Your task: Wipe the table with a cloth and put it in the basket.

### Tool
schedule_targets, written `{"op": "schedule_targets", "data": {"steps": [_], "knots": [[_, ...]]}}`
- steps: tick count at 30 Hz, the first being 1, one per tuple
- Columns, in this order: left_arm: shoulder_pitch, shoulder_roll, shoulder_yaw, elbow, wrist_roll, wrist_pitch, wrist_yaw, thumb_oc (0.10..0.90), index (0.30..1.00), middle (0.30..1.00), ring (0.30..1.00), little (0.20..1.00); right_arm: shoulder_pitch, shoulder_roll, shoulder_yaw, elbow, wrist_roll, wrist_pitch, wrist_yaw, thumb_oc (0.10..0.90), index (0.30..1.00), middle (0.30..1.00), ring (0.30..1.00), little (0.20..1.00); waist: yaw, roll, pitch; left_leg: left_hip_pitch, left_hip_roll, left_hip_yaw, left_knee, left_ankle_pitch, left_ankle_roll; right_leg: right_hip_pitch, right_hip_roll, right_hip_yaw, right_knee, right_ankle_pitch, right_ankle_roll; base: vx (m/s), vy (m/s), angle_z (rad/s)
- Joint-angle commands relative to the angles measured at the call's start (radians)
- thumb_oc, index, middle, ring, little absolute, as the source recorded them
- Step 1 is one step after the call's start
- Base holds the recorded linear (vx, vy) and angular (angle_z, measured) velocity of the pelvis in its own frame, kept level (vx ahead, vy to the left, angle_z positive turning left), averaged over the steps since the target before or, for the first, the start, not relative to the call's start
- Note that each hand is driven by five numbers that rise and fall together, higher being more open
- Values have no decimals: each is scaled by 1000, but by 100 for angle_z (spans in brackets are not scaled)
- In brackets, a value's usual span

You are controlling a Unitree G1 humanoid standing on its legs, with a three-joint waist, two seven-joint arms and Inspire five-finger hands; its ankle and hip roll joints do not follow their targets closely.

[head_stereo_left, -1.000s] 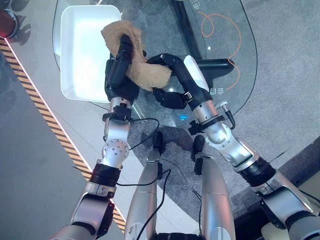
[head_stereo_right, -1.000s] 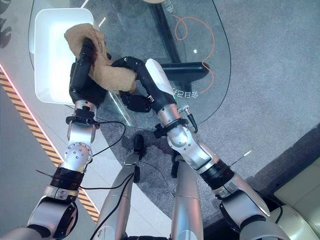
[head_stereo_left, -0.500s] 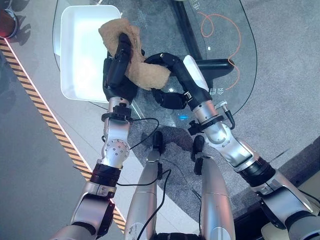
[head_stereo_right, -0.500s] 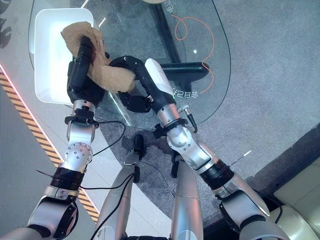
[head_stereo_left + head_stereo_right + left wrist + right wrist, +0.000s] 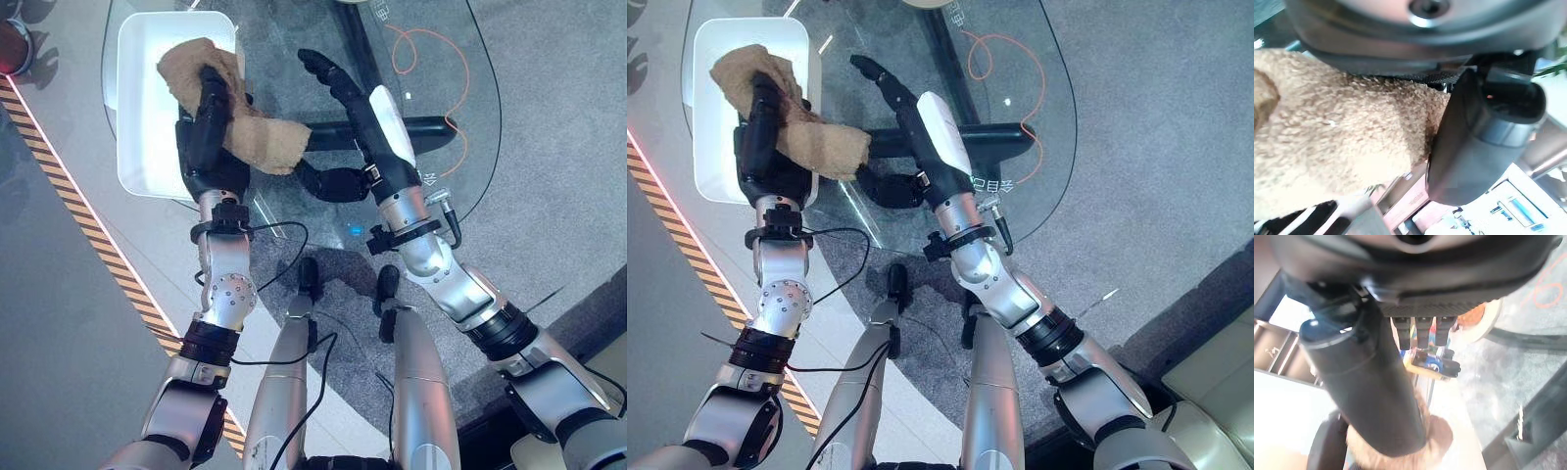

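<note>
The left hand (image 5: 204, 137) is holding the cloth (image 5: 250, 137). Its fingers are curling round the brown, fluffy cloth and gripping it tight. One end of the cloth is bunching up over the fingers, and that end is hanging above the basket (image 5: 147, 108). The other end is trailing out to the robot's right, over the table (image 5: 460, 98). In the left wrist view the cloth (image 5: 1337, 142) is pressing right up against the hand's thumb (image 5: 1474, 142). The basket is white with round corners, and it is sitting on the left part of the table. The left hand is hovering at the basket's right edge, partly over it. The table is round and made of glass, so the grey carpet (image 5: 568, 147) is showing through it. A dark table foot (image 5: 421, 127) and a thin orange cord (image 5: 431, 49) are showing through the glass too. The right hand (image 5: 358, 98) is open. Its fingers are stretching out straight over the middle of the table, and it is holding nothing. Its thumb (image 5: 333, 183) is sticking out to the side, against the loose end of the cloth. The right hand is touching the cloth with its thumb. A floor strip (image 5: 88, 235) with orange and black stripes is running past on the left.
</note>
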Motion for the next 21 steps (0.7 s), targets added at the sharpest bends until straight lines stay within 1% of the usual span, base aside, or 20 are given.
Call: {"op": "schedule_targets", "data": {"steps": [1,8,12,15,18,19,21], "knots": [[-143,25,73,-155,140,-147,-6,100,300,300,300,200,-121,68,-66,-170,-57,-129,-50,800,900,900,900,900,19,-13,-29,31,-65,84,54,-108,38,63,65,-23,-111,-7,19,0,0,0],[-145,29,85,-149,181,-149,8,100,300,300,300,200,-110,62,-80,-155,-68,-124,-72,800,900,900,900,900,16,-12,-29,31,-63,87,54,-110,36,62,64,-21,-109,-11,18,0,0,0],[-150,43,86,-138,216,-149,32,100,300,300,300,200,-99,59,-89,-138,-74,-112,-116,800,900,900,900,900,12,-11,-29,30,-60,89,54,-110,35,61,63,-19,-109,-11,18,0,0,0],[-153,49,91,-124,225,-153,34,100,300,300,300,200,-95,53,-97,-109,-73,-118,-143,800,900,900,900,900,10,-10,-29,31,-59,90,53,-111,35,61,64,-17,-109,-12,17,0,0,0],[-155,59,101,-107,230,-161,34,100,300,300,300,200,-83,45,-112,-79,-77,-124,-173,800,900,900,900,900,7,-8,-29,31,-59,93,52,-111,35,60,65,-16,-109,-13,17,0,0,0],[-153,68,107,-99,238,-172,45,100,300,300,300,200,-74,37,-125,-63,-91,-120,-201,800,900,900,900,900,4,-6,-29,30,-57,94,53,-112,35,57,64,-15,-108,-14,17,12,31,-2],[-147,74,112,-99,252,-179,58,100,300,300,300,200,-60,32,-137,-55,-99,-120,-220,800,900,900,900,900,2,-5,-29,30,-56,94,52,-113,35,56,64,-13,-107,-14,18,6,15,-1]]}}
